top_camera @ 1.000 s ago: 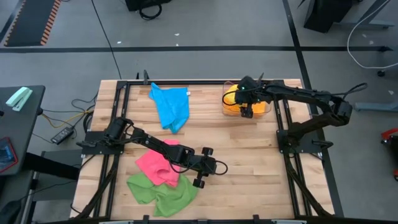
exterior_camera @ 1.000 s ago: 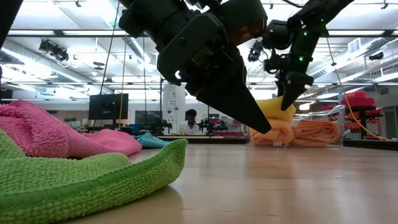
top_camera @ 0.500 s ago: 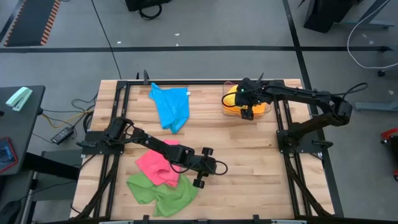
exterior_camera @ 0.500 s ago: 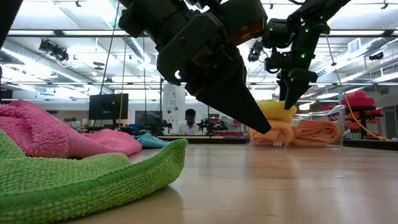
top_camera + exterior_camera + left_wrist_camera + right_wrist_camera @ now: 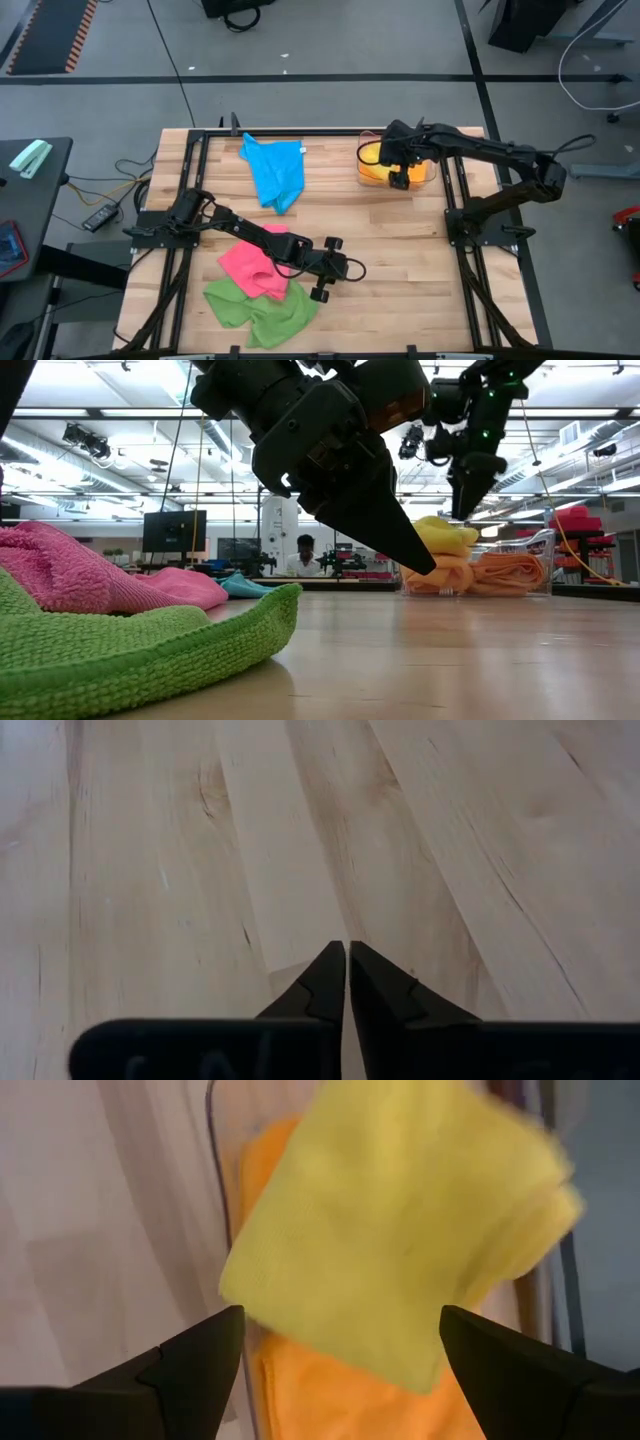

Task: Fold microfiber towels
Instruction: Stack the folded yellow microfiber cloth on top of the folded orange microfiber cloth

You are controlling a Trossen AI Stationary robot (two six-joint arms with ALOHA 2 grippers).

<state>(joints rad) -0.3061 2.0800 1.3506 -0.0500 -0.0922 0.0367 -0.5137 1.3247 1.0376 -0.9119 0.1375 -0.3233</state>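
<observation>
Wooden table [image 5: 400, 240]: right gripper [image 5: 398, 172] hangs wide open, empty, over the binned yellow towel [image 5: 400, 1230]; next, fetch an unfolded towel.

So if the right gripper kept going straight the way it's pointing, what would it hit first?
Most likely the yellow towel, lying on the orange towel in the bin; the open right gripper hangs over it.

High view looks straight down; low view sits tabletop-level; both share the table [image 5: 400, 240]

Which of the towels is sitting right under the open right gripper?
The yellow towel, lying on the orange towel in the clear bin; the others lie loose on the table.
</observation>
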